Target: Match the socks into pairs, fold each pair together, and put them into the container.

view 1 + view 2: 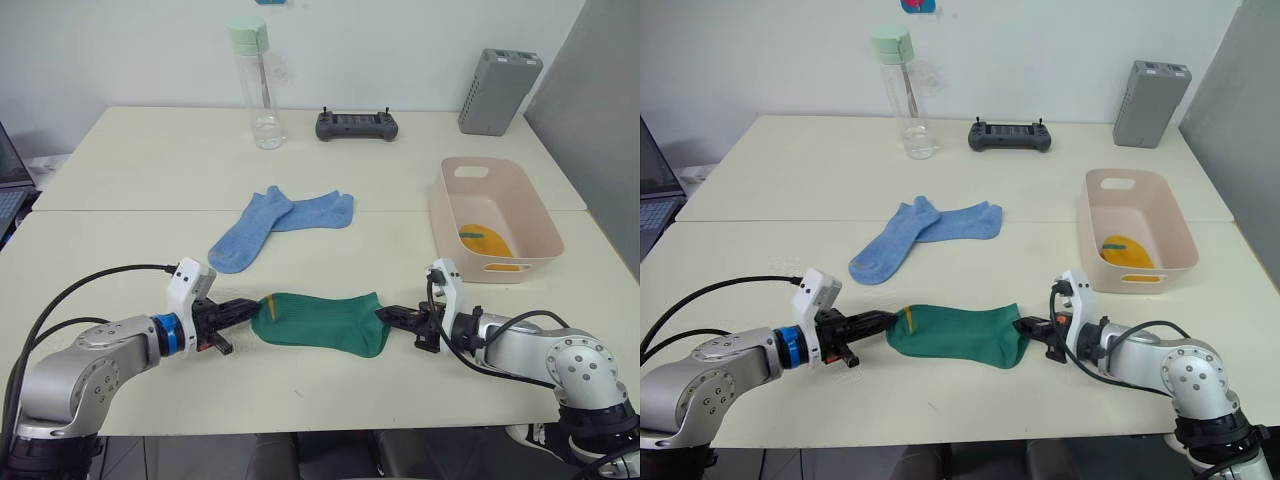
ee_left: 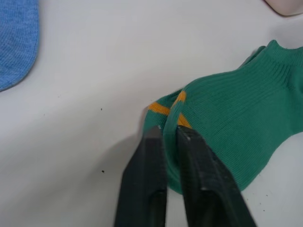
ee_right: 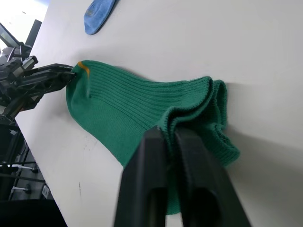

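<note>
Near the tabletop's (image 1: 120, 170) front edge lies a stretched sock pair (image 1: 320, 322), the left gripper (image 1: 243, 308) at its left end, the right gripper (image 1: 392, 315) at its right. Behind it, mid-tabletop, lie two overlapping socks (image 1: 270, 225). The container (image 1: 540, 215) sits toward the right edge, a sock (image 1: 484, 240) inside. Along the back edge stand a bottle (image 1: 256, 85), controller (image 1: 357, 125) and box (image 1: 498, 92).

On my pale table (image 1: 130, 160) lie the green socks (image 1: 320, 322), two blue socks (image 1: 275, 222), the pink container (image 1: 495, 215), a bottle (image 1: 256, 85), a controller (image 1: 357, 125) and a grey box (image 1: 498, 92).
</note>
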You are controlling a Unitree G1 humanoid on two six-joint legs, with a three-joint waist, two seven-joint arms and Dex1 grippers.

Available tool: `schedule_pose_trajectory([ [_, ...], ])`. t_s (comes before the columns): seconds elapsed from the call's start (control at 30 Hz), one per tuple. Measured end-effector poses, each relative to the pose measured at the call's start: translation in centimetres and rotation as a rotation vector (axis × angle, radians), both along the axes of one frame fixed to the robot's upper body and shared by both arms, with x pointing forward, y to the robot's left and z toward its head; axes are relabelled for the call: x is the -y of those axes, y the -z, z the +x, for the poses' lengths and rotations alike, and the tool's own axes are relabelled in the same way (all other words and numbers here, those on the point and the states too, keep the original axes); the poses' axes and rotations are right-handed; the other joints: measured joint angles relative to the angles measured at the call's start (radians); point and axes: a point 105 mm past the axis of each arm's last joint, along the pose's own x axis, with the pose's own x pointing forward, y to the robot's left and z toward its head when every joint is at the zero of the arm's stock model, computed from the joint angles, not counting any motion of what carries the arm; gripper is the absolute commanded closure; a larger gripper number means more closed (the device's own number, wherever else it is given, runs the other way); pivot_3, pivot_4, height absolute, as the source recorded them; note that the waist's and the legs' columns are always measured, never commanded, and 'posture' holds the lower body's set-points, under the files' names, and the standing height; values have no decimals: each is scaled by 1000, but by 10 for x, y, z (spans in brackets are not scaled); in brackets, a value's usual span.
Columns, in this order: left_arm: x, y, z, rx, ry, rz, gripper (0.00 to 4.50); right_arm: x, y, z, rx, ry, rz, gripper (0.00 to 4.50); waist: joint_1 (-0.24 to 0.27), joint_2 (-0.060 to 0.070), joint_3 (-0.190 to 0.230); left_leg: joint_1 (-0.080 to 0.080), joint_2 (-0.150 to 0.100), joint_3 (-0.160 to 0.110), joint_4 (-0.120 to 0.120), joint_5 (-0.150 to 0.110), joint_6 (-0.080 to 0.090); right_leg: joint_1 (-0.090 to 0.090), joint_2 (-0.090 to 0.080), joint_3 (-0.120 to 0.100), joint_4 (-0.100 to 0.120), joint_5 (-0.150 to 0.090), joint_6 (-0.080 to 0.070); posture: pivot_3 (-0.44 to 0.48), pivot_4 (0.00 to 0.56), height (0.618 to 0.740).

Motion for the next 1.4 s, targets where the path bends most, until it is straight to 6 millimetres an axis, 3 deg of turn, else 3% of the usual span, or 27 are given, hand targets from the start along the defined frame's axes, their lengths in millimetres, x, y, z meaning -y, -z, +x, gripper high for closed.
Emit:
schedule_pose_trajectory([
  [0.13,-1,-3,0,3,20,4,1778,12,-6,5,72,-5,-83,1745,1,0,0,0,0,0,1,0,0,0,0,0,0,0,-1,0,150,740],
  [0.23,-6,-15,8,61,32,34,816,22,-23,19,218,-8,-169,654,2,0,0,0,0,0,1,0,0,0,0,0,0,-2,-3,0,150,740],
  [0.37,3,-42,19,221,118,40,816,7,-54,26,460,-118,-191,654,2,0,0,0,0,1,1,0,0,0,0,0,0,-1,-3,0,150,740],
  [0.43,17,-55,23,296,189,22,790,-12,-63,20,566,-222,-179,1075,3,0,0,0,0,1,1,0,0,0,0,0,0,1,1,0,150,740],
  [0.5,28,-58,23,336,253,24,1158,-23,-60,15,617,-296,-182,1602,4,0,0,0,0,1,0,0,0,0,0,0,0,0,1,0,150,740],
  [0.7,52,-34,20,389,476,149,2834,-55,-36,2,737,-506,-164,3632,7,0,0,0,0,0,0,0,0,0,0,-1,1,0,1,0,150,740],
  [0.8,52,-21,20,389,529,206,3704,-55,-17,7,722,-535,-197,4500,8,0,0,0,0,0,1,0,0,0,0,-1,1,0,2,0,150,740],
  [0.9,34,-3,22,358,530,305,4480,-41,17,8,640,-571,-262,4500,10,0,0,0,0,0,2,0,0,1,0,-1,1,0,3,0,150,740],
  [1.0,17,13,21,320,514,373,4480,-30,35,5,602,-588,-299,4500,15,0,0,0,0,1,2,0,0,0,0,0,1,0,2,0,150,740],
  [1.27,12,19,22,332,454,325,4480,-8,36,7,621,-552,-324,4500,25,0,0,2,0,0,3,0,0,4,0,-1,2,0,3,0,150,740],
  [1.4,7,19,16,307,417,273,4480,8,30,-2,583,-531,-312,4500,25,0,0,3,0,0,3,0,0,4,0,-1,1,0,3,0,150,740],
])
